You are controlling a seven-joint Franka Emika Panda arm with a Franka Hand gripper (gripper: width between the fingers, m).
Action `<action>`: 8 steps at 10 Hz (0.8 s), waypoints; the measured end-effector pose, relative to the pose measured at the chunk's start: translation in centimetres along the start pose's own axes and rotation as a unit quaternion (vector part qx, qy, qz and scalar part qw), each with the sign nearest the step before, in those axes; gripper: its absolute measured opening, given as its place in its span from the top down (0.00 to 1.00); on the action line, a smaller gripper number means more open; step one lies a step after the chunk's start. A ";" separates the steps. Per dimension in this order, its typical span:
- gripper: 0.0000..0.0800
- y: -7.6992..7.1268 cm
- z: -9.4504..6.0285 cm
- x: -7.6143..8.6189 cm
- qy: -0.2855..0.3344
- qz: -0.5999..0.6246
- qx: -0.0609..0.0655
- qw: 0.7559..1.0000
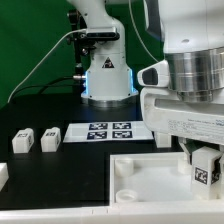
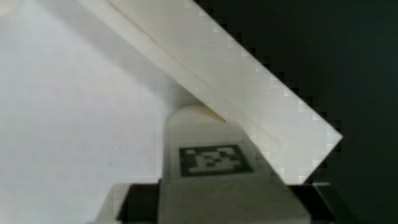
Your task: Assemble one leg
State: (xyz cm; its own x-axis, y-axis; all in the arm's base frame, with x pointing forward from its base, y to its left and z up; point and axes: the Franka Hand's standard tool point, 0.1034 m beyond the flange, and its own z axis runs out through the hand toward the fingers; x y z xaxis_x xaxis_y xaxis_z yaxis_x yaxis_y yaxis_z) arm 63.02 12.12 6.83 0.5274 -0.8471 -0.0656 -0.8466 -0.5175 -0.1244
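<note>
Currently gripper (image 1: 203, 165) is pinching the leg (image 1: 204, 166) by its flat sides, over the white panel (image 1: 140, 172) at the exterior view's right. Leg (image 2: 214, 150) looks light, stiff, smooth plastic, so it may slip; grip mid-body on the flats. Long axis seems roughly vertical, marker face outward, lower end toward the panel.

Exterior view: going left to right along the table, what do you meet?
Loose block at the edge → two loose blocks → marker board → white panel → gripper holding the leg.
</note>
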 end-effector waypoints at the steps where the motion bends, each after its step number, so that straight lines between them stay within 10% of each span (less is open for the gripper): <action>1: 0.63 0.0 0.0 0.1 -0.005 0.093 0.004 0.996; 8: 0.63 -0.1 0.2 0.2 -0.015 0.462 0.011 0.887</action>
State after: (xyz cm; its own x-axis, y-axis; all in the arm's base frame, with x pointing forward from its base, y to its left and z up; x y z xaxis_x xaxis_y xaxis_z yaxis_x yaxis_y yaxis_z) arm 63.20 12.06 6.65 -0.3889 -0.9044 -0.1754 -0.9168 0.3986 -0.0228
